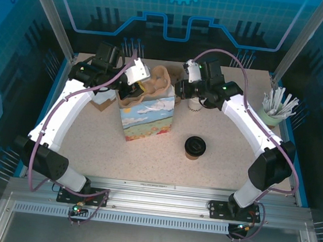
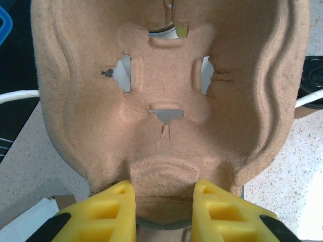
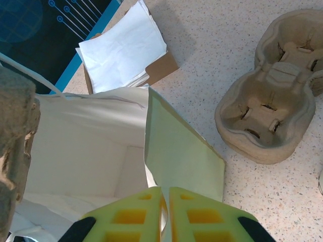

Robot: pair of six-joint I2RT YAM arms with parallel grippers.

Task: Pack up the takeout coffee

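At bag [image 1: 145, 119] mouth, carrier [image 1: 159, 83] bottom hidden

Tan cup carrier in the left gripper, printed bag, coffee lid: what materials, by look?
The tan cup carrier looks like moulded paper pulp: matte, fuzzy, fibrous tears at its slots. The printed bag seems paper: matte, sharp creases, plain inside. The round black lid on the brown takeout coffee cup is probably plastic, smooth, faintly shiny; too small to confirm.
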